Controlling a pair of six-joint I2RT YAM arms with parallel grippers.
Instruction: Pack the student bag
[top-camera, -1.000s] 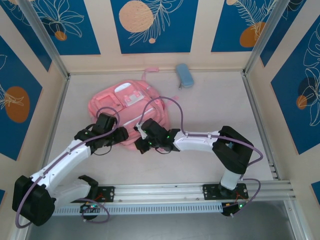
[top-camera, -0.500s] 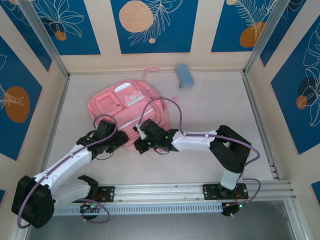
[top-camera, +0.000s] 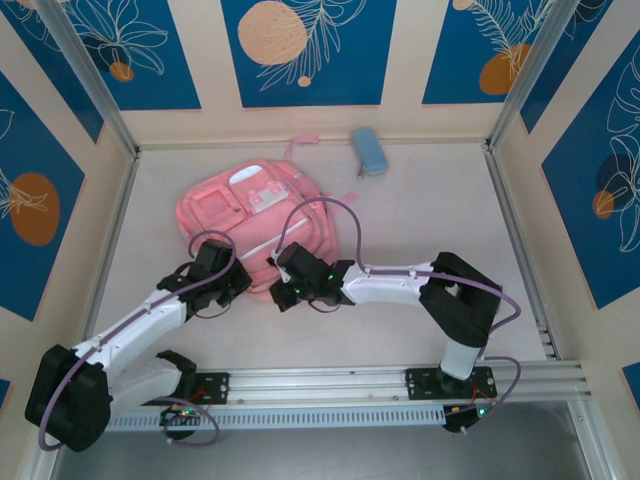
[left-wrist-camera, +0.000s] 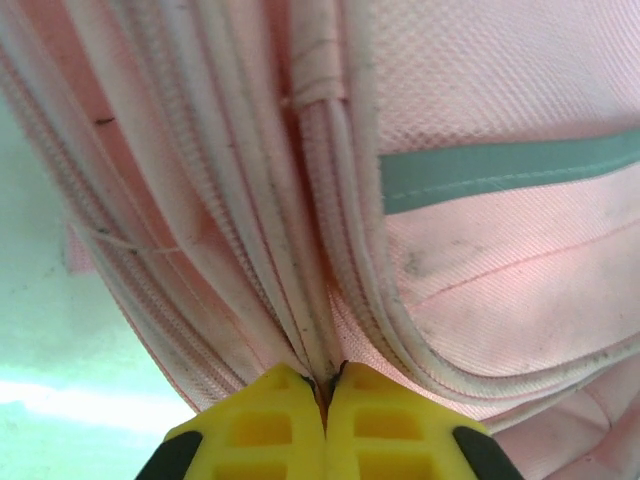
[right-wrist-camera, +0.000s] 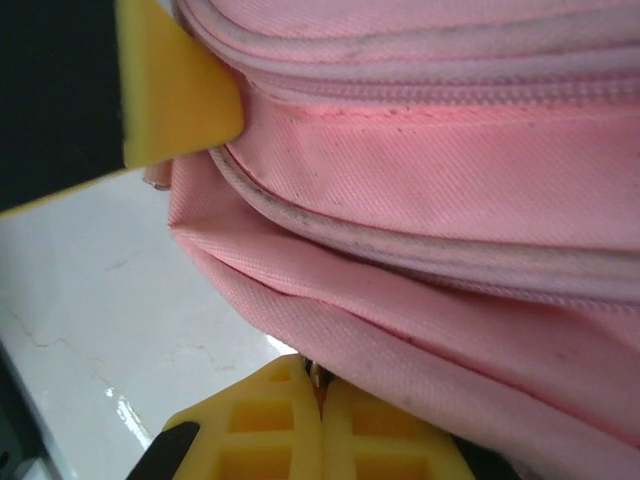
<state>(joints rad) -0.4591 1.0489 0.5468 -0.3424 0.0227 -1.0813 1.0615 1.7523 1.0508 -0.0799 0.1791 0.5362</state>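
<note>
At the 6 o'clock edge of the student bag (top-camera: 250, 215), seen from above, both pincers meet the fabric. The left gripper (left-wrist-camera: 326, 385) has its yellow pads pressed together where the zip tracks converge, with a thin sliver of the bag nipped between them. Whether that sliver is cloth or a zip pull cannot be told. The right gripper (right-wrist-camera: 320, 385) is likewise closed, its pads meeting on the edge of the bag's lowest fold.

Likely faults, as a judgement:
- Both holds look shallow, so a firm pull could let the thin hem slide out from between the pads.
- If the two arms draw in different directions, the soft cloth may stretch without the zip parting, or the whole bag may drag across the table (top-camera: 420, 220).
- Lifting by one fold could bunch the layers and hide the opening.

Position: the bag lies flat at about 10 o'clock from the table's centre. Its bulk extends toward 12 o'clock from the left gripper and toward 11 o'clock from the right gripper. The two grippers sit close together along the same near edge, the left at 9 o'clock of the right. A light-blue pencil case (top-camera: 369, 150) rests well apart from them, at 2 o'clock of the bag by the far wall.
</note>
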